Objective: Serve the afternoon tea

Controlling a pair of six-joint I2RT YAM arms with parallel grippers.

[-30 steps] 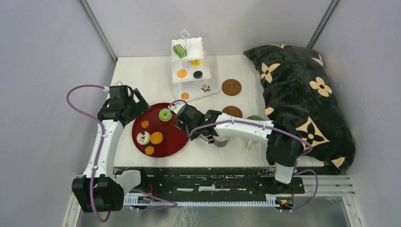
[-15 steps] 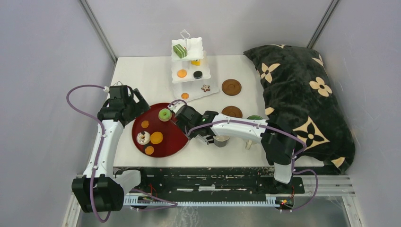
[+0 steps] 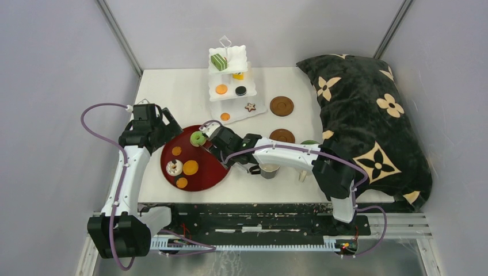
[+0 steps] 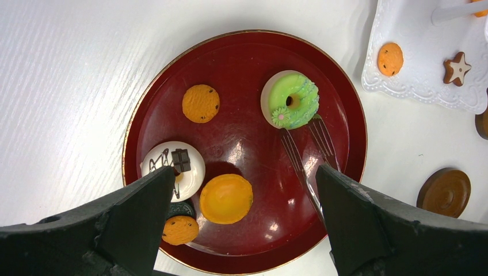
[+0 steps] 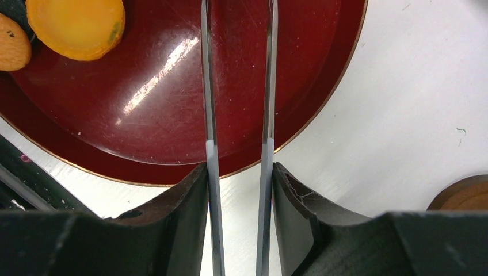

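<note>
My right gripper [image 3: 221, 142] [image 5: 239, 172] is shut on the metal tongs [image 5: 208, 86], whose tips [image 4: 316, 135] sit at the green donut [image 3: 198, 138] [image 4: 290, 99] on the dark red tray [image 3: 213, 169]. The tray also holds orange discs [image 4: 226, 198], [image 4: 201, 103] and a white sweet [image 4: 172, 167]. My left gripper [image 3: 151, 122] [image 4: 244, 230] is open above the tray's back-left edge. The white three-tier stand [image 3: 230, 86] at the back holds the green striped cake [image 3: 218, 61], orange discs and the star cookie [image 3: 250, 106]. Two brown coasters [image 3: 281, 106], [image 3: 282, 135] lie to its right. A mug [image 3: 269, 170] stands under my right arm.
A large black pillow [image 3: 368, 121] with beige flowers fills the right side of the table. A green-topped mug [image 3: 311, 143] is partly hidden behind my right arm. Grey walls close in at the back and sides.
My right gripper has moved left over the tray with the tongs. The green donut has shifted slightly left. The left arm has not moved.
</note>
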